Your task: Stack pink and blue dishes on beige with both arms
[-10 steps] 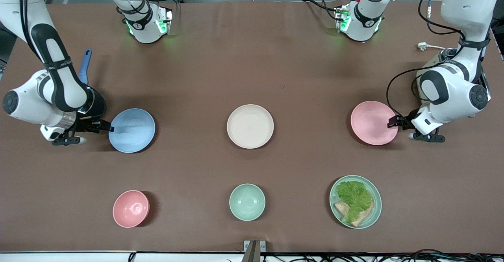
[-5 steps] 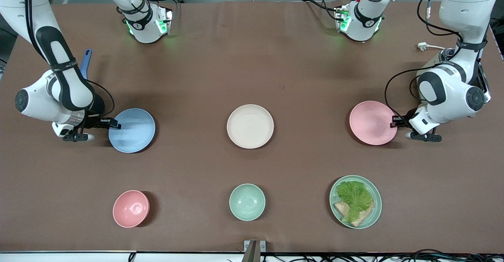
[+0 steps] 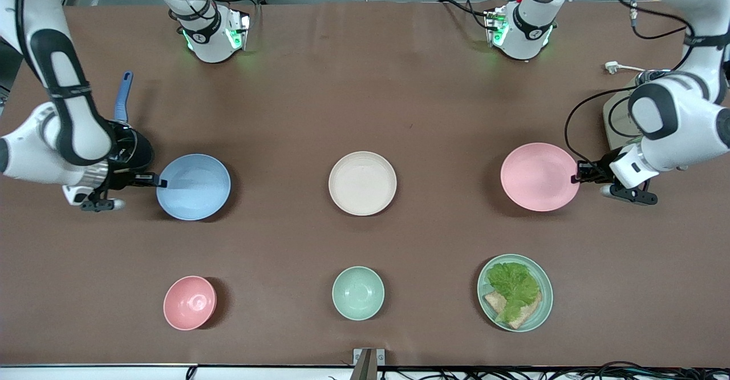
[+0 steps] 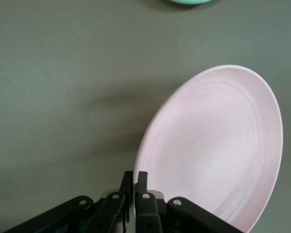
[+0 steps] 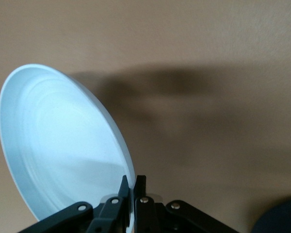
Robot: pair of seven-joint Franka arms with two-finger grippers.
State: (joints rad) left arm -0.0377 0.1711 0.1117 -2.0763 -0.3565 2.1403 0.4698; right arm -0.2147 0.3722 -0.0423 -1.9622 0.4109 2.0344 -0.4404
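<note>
The beige plate lies at the table's middle. My right gripper is shut on the rim of the blue plate, which hangs lifted above the cloth toward the right arm's end; the wrist view shows the blue plate pinched at its rim by the right gripper, with its shadow below. My left gripper is shut on the rim of the pink plate, raised above the table toward the left arm's end; the left gripper clamps the pink plate at its edge.
Nearer the front camera stand a small pink bowl, a mint-green bowl and a mint-green plate with lettuce and bread. A blue handle pokes out beside the right arm. A white plug lies near the left arm.
Both plates have risen off the table in the shut grippers. The pink plate shifted slightly toward the middle and looks larger; the blue one also looks larger.
</note>
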